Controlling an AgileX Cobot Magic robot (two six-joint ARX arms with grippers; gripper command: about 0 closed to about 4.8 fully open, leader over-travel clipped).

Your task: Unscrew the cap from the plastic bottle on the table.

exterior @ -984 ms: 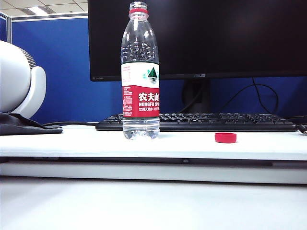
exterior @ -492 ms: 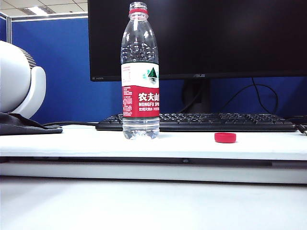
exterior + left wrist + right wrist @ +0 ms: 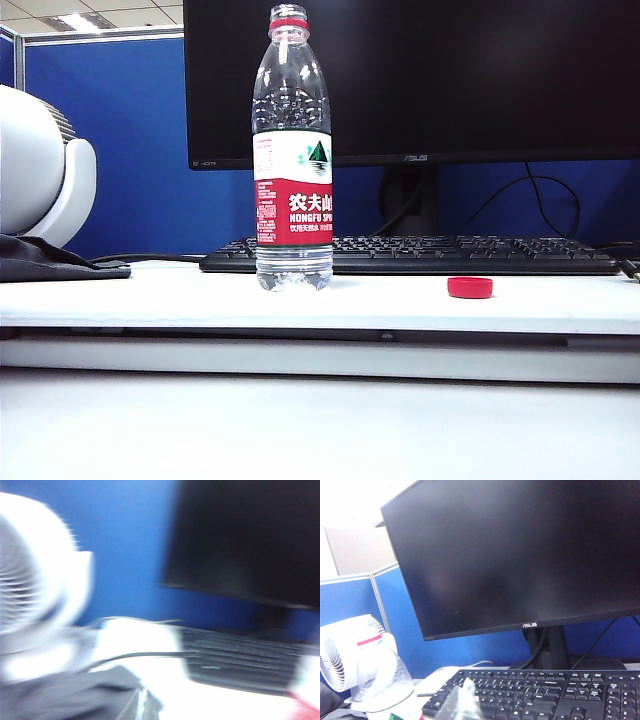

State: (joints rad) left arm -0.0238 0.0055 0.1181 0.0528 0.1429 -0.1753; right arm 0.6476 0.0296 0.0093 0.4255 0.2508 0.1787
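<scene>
- two grippers, neither seen in the exterior view; each shows only as a pale translucent tip at the edge of its own wrist view.
- left gripper: tips pressed together, holding nothing; its wrist view is heavily blurred, facing a white round desk fan, a dark monitor and a black keyboard.
- right gripper: fingers pressed together, empty, hanging above the near edge of the black computer keyboard.
- tall clear plastic bottle with red and white label: upright on the wide white table, left of centre, just in front of the keyboard's left end. mouth open; thin red neck ring at the top.
- small round red plastic screw cap: off the bottle, lying flat on the table, well apart to the bottle's right, in front of the keyboard.
- large black monitor stands behind the keyboard, blue partition behind it.
- dark cloth lies at the table's left edge under the fan.
- right wrist view: bottle's upper part appears pale and washed out beside the fan.
</scene>
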